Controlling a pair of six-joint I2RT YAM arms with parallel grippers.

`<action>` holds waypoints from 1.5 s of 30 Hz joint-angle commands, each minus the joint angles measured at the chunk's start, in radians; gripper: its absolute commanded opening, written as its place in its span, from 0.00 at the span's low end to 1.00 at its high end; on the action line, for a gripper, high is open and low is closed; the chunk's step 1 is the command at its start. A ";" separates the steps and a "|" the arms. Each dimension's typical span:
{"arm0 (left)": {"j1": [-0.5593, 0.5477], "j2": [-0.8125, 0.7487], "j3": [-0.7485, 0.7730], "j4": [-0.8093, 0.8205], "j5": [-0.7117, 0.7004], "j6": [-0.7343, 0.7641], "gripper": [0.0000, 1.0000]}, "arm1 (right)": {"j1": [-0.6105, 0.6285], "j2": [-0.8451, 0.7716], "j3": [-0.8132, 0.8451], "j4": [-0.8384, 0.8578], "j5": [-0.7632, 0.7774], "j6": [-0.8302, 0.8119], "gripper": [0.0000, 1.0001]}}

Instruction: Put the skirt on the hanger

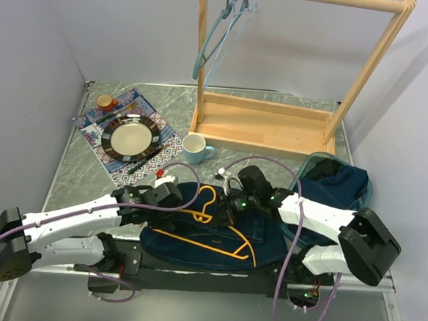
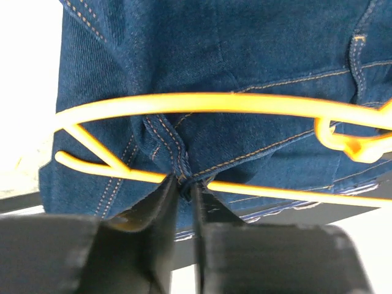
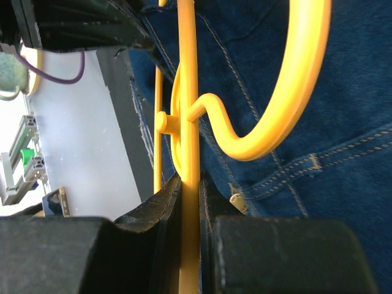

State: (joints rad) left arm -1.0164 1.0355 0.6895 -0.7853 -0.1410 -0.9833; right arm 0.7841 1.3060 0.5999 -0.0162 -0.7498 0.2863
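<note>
As seen nearest, at the front edge of the worktop [image 1: 81, 173]: spread flat between both arms, dark blue denim skirt [image 1: 185, 252] with orange stitching. Topped by a thin, glossy yellow plastic hanger [image 2: 233, 102]. Pinched by the left claw [image 2: 184, 184], almost closed, at a seamed fold just under the hanger's lower bar. Clamped by the right claw [image 3: 190, 184], tight on the hanger's slim bar below its curved hook. Farther back: pale blue mug [image 1: 193, 149], round striped plate [image 1: 130, 136] on a patterned mat [image 1: 141, 100], teal bin [image 1: 313, 160] holding dark cloth [image 1: 337, 180], then wooden rack [image 1: 264, 127] with light blue hangers [image 1: 215, 36].
</note>
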 commanded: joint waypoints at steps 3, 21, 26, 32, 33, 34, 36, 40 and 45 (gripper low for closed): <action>-0.008 -0.029 0.114 -0.044 -0.040 0.052 0.09 | -0.049 -0.042 0.015 -0.001 -0.014 -0.045 0.00; 0.050 -0.264 0.363 -0.255 -0.362 0.020 0.01 | -0.233 -0.083 0.050 -0.122 0.081 -0.180 0.00; 0.085 -0.327 0.185 -0.220 -0.378 -0.136 0.03 | -0.229 -0.041 0.074 -0.159 0.073 -0.199 0.00; 0.147 -0.316 0.038 -0.114 -0.319 -0.235 0.25 | -0.175 -0.027 0.072 -0.171 0.052 -0.222 0.00; 0.150 -0.313 0.033 -0.111 -0.319 -0.235 0.27 | -0.166 -0.019 0.072 -0.172 0.056 -0.225 0.00; 0.151 -0.316 0.039 -0.120 -0.322 -0.230 0.39 | -0.160 -0.013 0.075 -0.176 0.064 -0.226 0.00; 0.150 -0.330 0.082 -0.132 -0.327 -0.188 0.48 | -0.141 0.010 0.086 -0.186 0.069 -0.231 0.00; 0.150 -0.368 0.215 -0.150 -0.276 -0.045 0.69 | -0.121 0.029 0.095 -0.191 0.072 -0.228 0.00; 0.151 -0.319 0.393 -0.178 -0.114 0.148 0.73 | -0.103 0.047 0.104 -0.192 0.083 -0.223 0.00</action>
State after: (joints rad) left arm -0.8688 0.6930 0.9596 -0.9691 -0.3824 -1.0149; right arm 0.6579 1.3312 0.6563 -0.1886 -0.6548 0.0795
